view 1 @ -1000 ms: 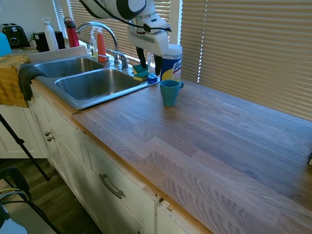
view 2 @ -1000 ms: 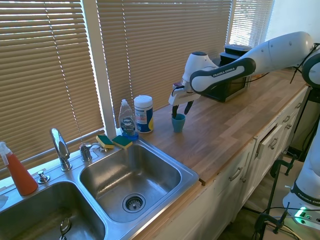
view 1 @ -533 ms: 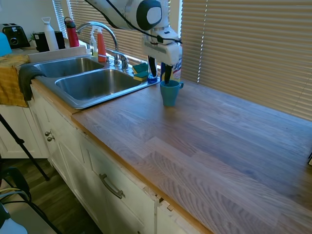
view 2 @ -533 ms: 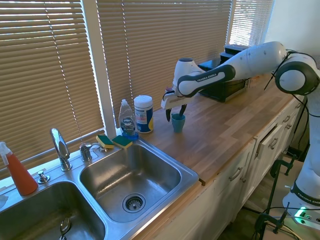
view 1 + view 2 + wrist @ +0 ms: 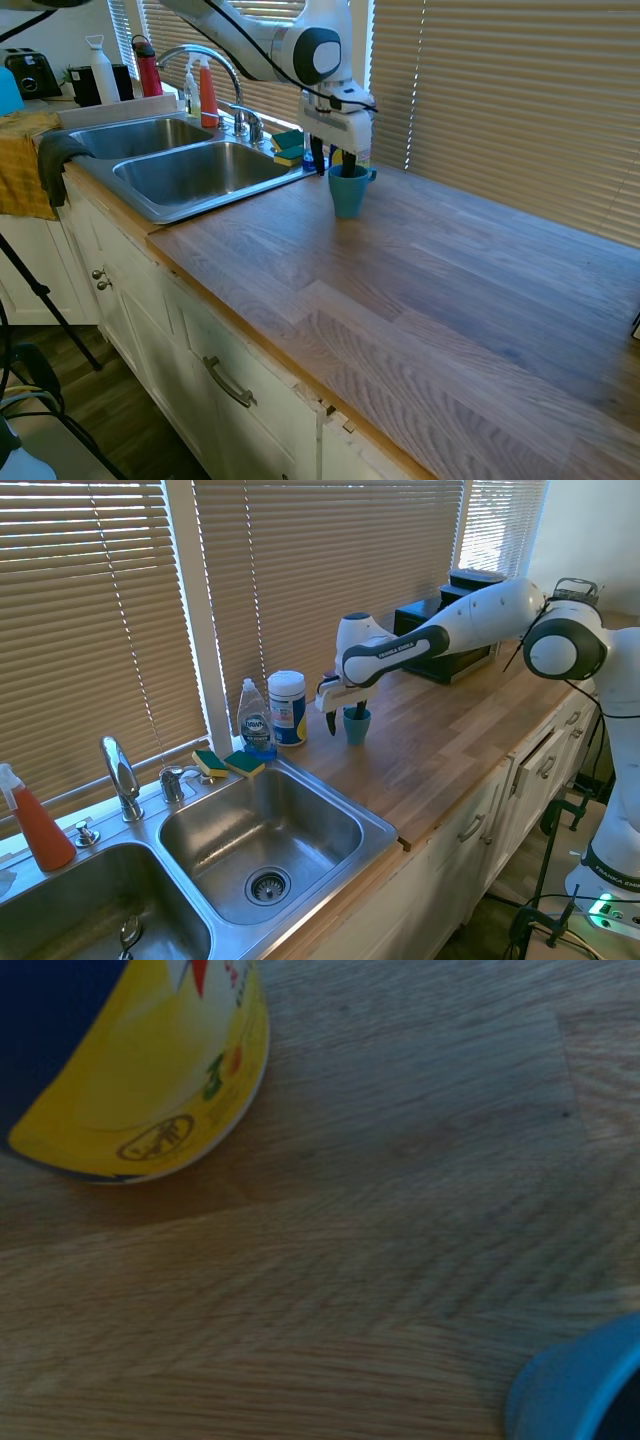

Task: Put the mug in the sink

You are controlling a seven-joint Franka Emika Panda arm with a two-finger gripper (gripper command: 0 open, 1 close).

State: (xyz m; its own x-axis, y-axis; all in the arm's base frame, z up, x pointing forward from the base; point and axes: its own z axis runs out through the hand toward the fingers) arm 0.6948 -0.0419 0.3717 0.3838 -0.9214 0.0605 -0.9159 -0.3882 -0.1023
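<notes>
A: What do the containers hold?

B: Both sink basins look empty apart from their drains. The mug's inside is hidden.

A: Any print?

B: "FRANKA EMIKA" on the arm; the yellow-and-white wipes canister label is unreadable.

A: And the mug?

B: Plain teal, upright on the bench, centre frame. The end effector is spread open, straddling its rim, gripping nothing.
</notes>
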